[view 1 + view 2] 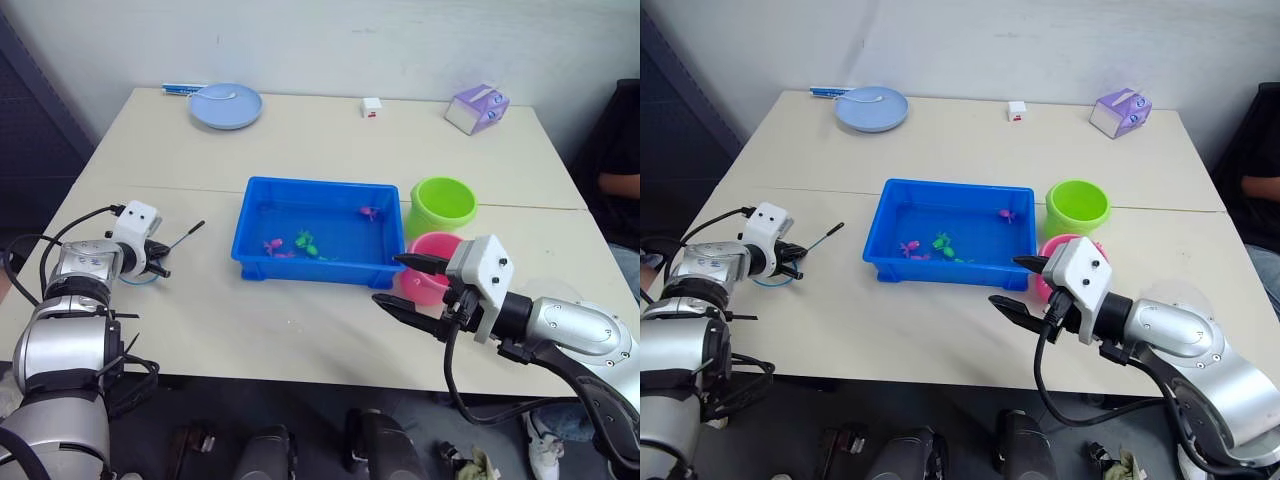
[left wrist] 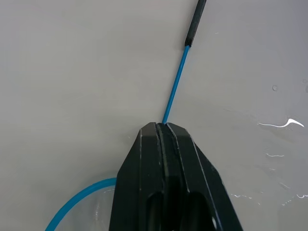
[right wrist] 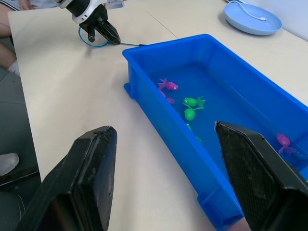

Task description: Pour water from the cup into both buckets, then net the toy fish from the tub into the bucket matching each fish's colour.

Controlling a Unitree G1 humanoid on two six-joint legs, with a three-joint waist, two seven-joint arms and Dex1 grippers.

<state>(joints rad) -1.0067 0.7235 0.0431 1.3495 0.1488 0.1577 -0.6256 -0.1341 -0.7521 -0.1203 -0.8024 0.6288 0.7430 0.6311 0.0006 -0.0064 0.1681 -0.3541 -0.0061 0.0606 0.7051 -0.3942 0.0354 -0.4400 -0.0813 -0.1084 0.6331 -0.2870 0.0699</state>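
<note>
Net (image 1: pixel 150 270) lies on the desk (image 1: pixel 300 330) left of the tub (image 1: pixel 320 232), its handle pointing right and far toward it. Left pincer (image 2: pixel 166 126) is clamped on the handle by the hoop. Right pincer (image 1: pixel 405 283) gapes empty, near the tub's near-right corner.

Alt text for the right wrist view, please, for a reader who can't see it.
The right gripper, open, hovers over the table beside the blue tub, where pink and green toy fish lie in water. Beyond the tub, the left gripper is shut on the net. A pale blue plate sits behind.
</note>
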